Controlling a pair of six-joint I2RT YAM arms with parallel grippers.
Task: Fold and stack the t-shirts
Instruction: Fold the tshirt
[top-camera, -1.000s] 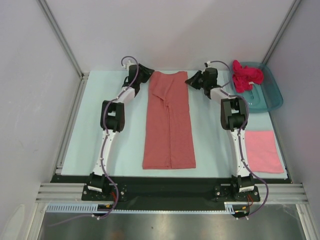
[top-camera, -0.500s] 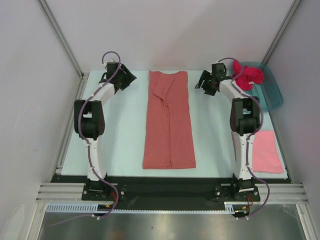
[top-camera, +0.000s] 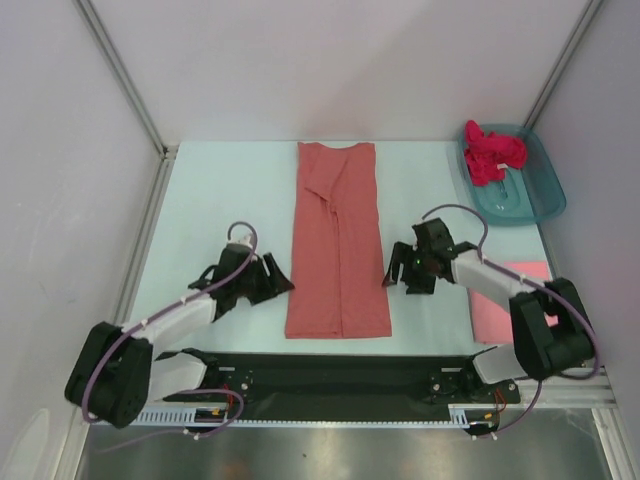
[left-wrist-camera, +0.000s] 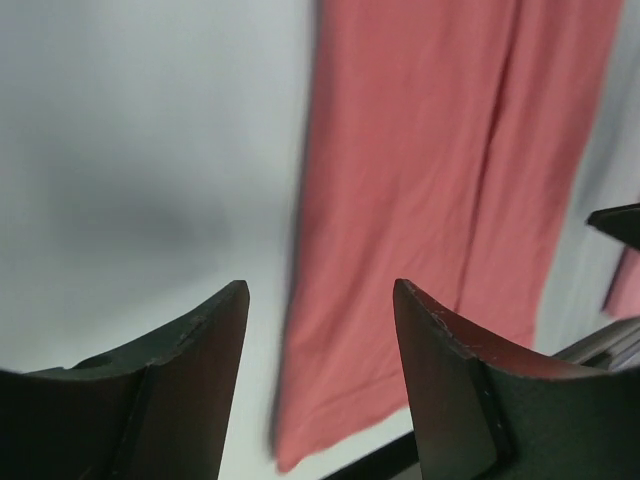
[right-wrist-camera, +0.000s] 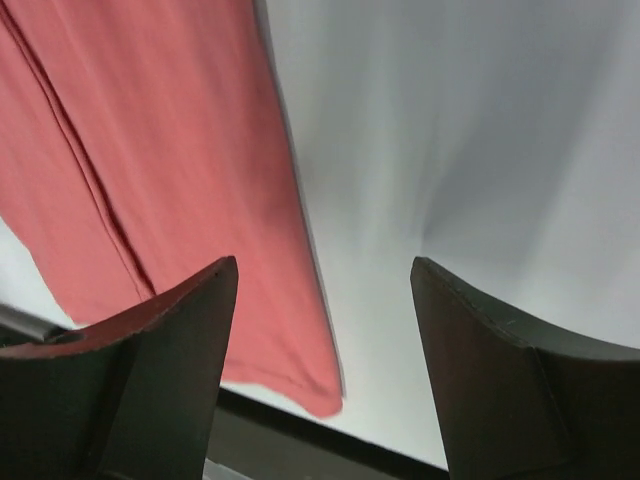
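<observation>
- At table (top-camera: 220, 200) centre, the salmon-coral t-shirt (top-camera: 338, 240) lies flat as 1 long narrow strip, both sides turned in to meet along a lengthwise seam, collar at the far end and hem toward the arm bases.
- At the hem end, the left gripper (top-camera: 280, 281) and right gripper (top-camera: 392, 275) now flank the 2 near corners, each just beside the cloth edge. 1 second ago both were at the collar end, so the arms have swept back along the whole strip.
- Both grippers are released: each wrist view shows 2 dark fingers spread apart with nothing between them, only bare table and the shirt edge beyond.
- Beside the right arm, the lighter pink t-shirt (top-camera: 488, 322) rests folded at the near right of the table, partly hidden by the arm.
- At the far right, the bright magenta t-shirt (top-camera: 492, 152) sits crumpled in the teal tub (top-camera: 530, 200), not yet folded.
- Judged from this layout, the lengthwise folds are finished, and the likely next step is to pinch both hem corners and carry them toward the collar for a crosswise fold.
</observation>
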